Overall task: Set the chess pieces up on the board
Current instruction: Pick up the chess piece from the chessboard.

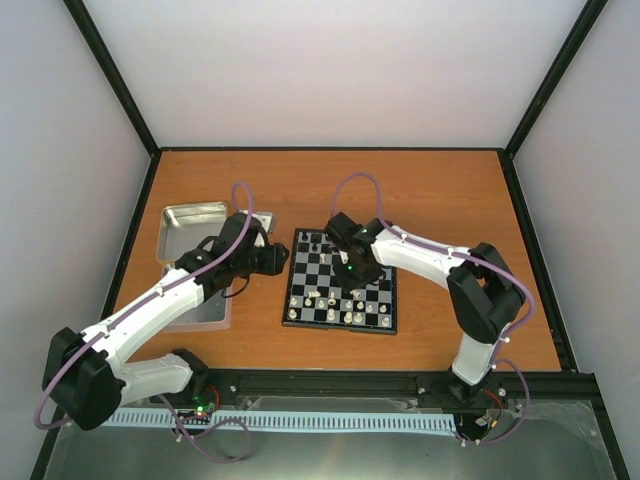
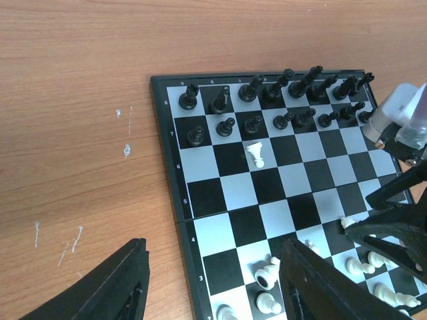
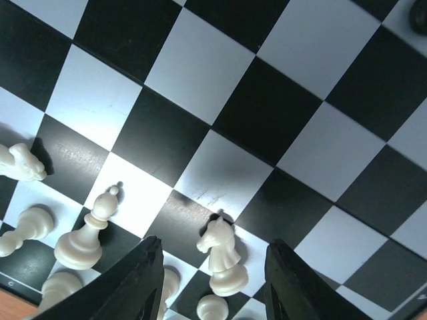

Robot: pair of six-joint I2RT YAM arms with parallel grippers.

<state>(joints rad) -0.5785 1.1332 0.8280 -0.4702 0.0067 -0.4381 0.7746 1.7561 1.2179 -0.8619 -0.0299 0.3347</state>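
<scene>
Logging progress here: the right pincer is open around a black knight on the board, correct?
No. The knight that the open right pincer straddles is cream-white, not black; the right wrist view shows it lying on its side on the board.

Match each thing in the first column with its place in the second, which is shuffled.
Things
1. metal tray
2. black chess pieces
3. white knight

Places
A. lying on its side, between the fingers of the open right gripper in its wrist view
B. on the table, left of the board
C. in two rows along the board's far edge

Pairs: 1-B, 2-C, 3-A
</scene>
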